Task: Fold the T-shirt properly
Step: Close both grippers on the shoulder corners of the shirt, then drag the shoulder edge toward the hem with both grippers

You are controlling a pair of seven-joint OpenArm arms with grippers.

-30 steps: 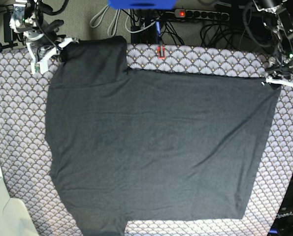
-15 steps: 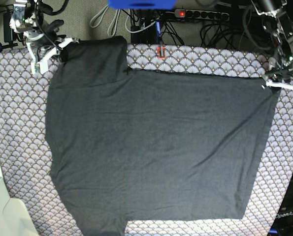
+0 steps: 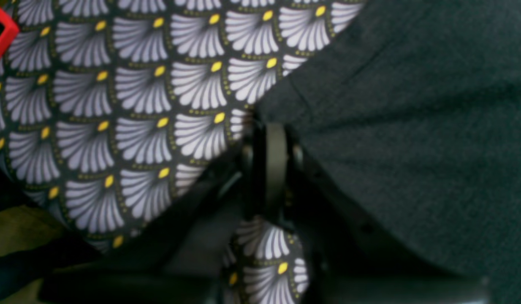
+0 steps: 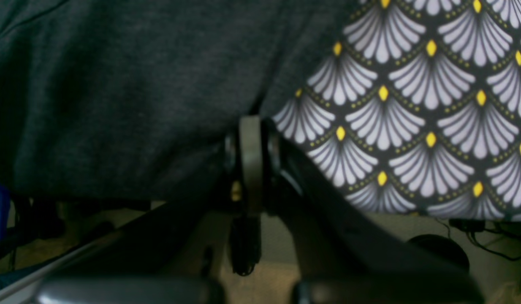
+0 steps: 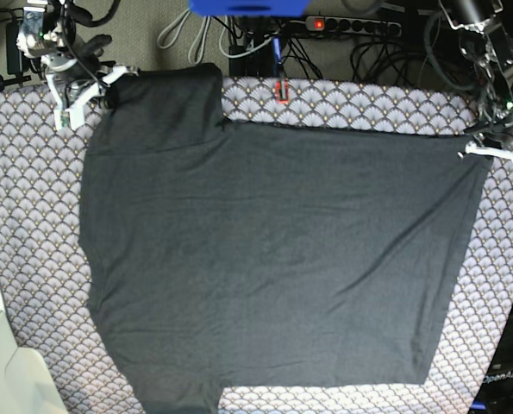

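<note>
Base view: you have one T-shirt (image 5: pixel 273 250) spread flat on the scallop tablecloth (image 5: pixel 32 250), two grippers at its far corners; the left gripper (image 5: pixel 489 148) has clamped onto the hem corner — a second ago it stood wide. Left wrist view: pads (image 3: pixel 275 162) pinch the fabric edge. Right wrist view: right gripper (image 4: pixel 251 126) closed on the sleeve — unchanged.

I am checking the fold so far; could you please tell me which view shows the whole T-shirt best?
The base view: the T-shirt lies spread over the tablecloth almost entirely in frame. Each wrist view shows only one corner of dark fabric at its gripper.
</note>
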